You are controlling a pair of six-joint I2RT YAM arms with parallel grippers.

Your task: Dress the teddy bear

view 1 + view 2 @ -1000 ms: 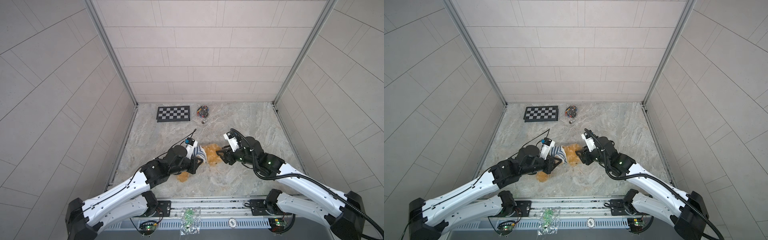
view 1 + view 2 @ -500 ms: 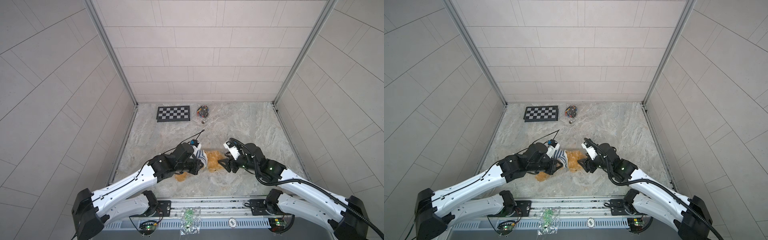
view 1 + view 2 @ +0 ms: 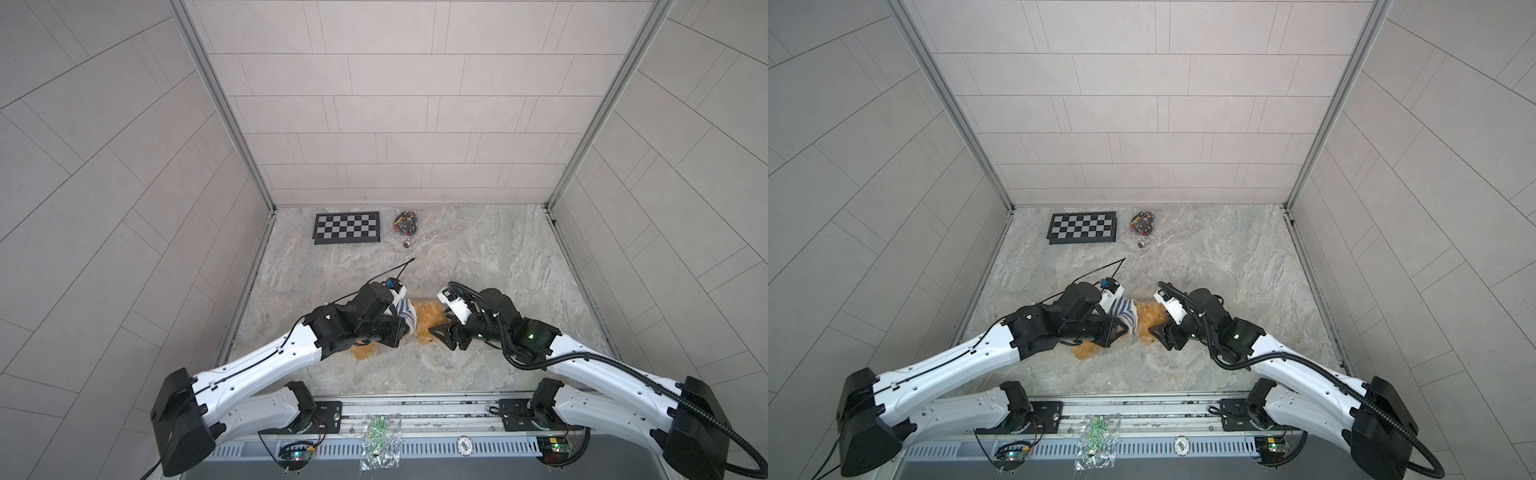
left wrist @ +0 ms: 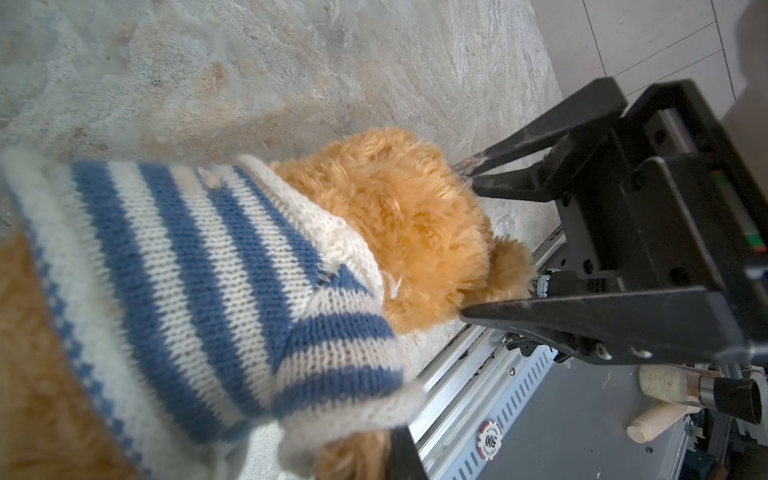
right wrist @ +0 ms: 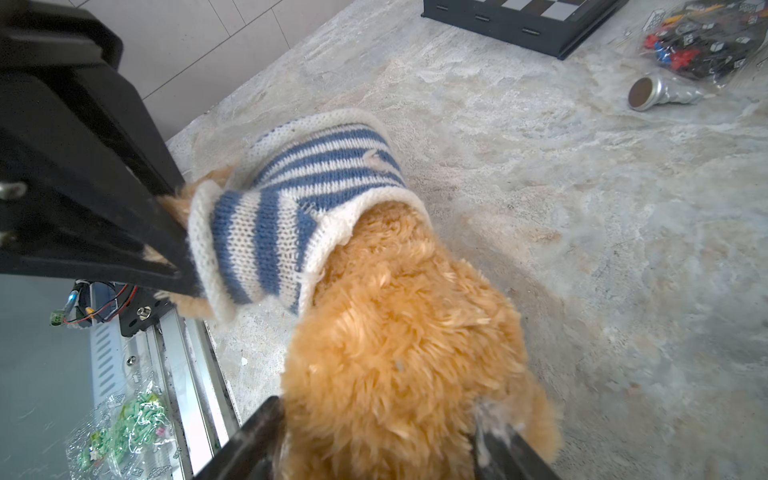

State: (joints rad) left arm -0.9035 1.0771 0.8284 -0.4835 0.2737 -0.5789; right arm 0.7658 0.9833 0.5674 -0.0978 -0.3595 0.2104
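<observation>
Fluffy golden-brown plush teddy bear [image 5: 399, 345] lying on tabletop [image 5: 582, 208], body leftward, head rightward | my left end effector [image 5: 185, 241] clamped on its blue-and-white striped knit shirt [image 5: 299, 199] | my right end effector [image 4: 460, 241] wide, straddling head

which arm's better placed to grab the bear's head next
Right, probably: the right gripper is open astride the head of the teddy bear; the left gripper is shut on its paw at the striped sweater cuff.

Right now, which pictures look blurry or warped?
Left wrist view: the striped shirt smears soft toward its near hem. Right wrist view: the teddy bear blurs at its nearest fur. In both top views: sharp, but the side wall tiles splay, wide-angle stretch.
</observation>
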